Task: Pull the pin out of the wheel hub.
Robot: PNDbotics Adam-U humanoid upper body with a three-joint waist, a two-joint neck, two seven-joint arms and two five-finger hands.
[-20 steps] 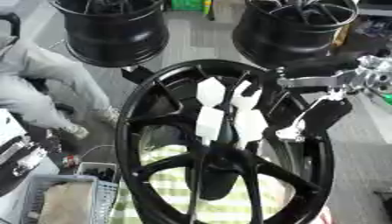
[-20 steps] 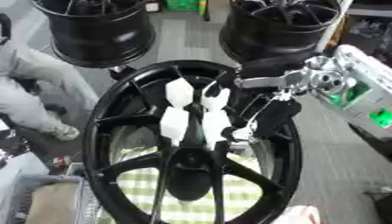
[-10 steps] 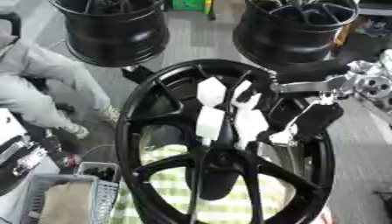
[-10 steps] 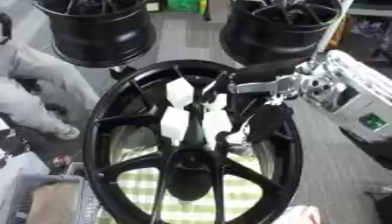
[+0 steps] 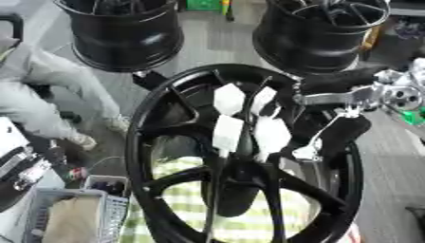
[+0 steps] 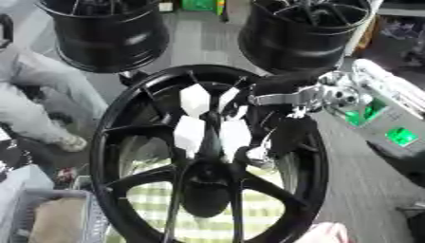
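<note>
The big black wheel hub [image 5: 166, 142] lies flat before the robot, filling the middle of both views, its spokes meeting at a dark centre [image 5: 236, 161] with four white tags [image 5: 228, 99] clustered just above it. The right arm comes in from the right, across the rim, and the right hand [image 5: 328, 140] hangs inside the wheel beside the tags, dark fingers pointing left with a pale fingertip [image 5: 305, 153] near the centre. This looks like the reach-in step: the pin is not yet drawn. I cannot make out the pin itself among the tags and spokes, nor whether the fingers are spread or pinching. Next, the hand likely needs to close on the pin and pull straight outward.
</note>
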